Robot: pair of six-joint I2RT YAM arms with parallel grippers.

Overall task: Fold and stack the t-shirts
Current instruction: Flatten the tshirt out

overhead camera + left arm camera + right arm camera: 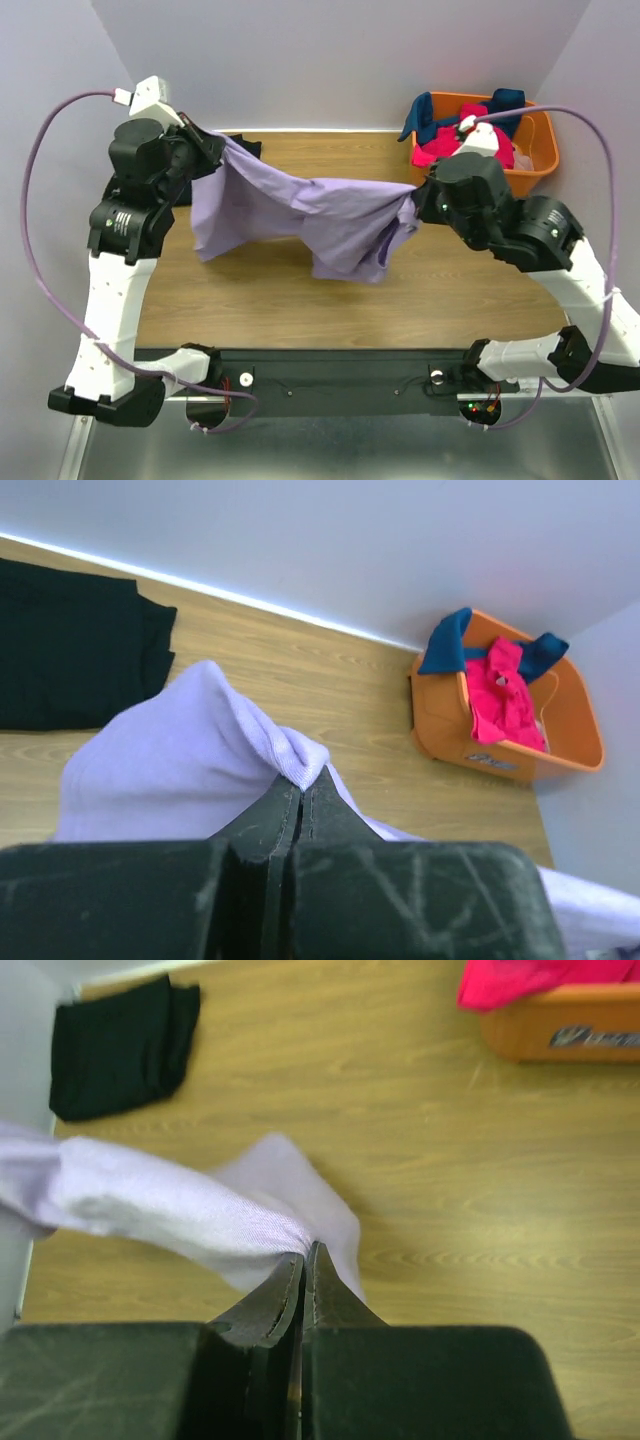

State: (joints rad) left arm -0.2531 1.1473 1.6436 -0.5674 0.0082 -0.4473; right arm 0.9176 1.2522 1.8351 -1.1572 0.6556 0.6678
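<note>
Left gripper (pixel 302 780) clamped on purple shirt (pixel 300 215) at 10 o'clock, right gripper (pixel 305 1252) pinching its other end at 2. It hangs stretched between them over table (pixel 300 315). Black shirt (pixel 120 1045) folded at 11. Pink shirt (pixel 440 148) and teal shirt (pixel 425 110) in basket (pixel 542 165) at 1.

A robot lab cell: plain pale walls (pixel 330 50) box in a wood-topped table (pixel 300 310) with a black mounting rail (pixel 340 375).
</note>
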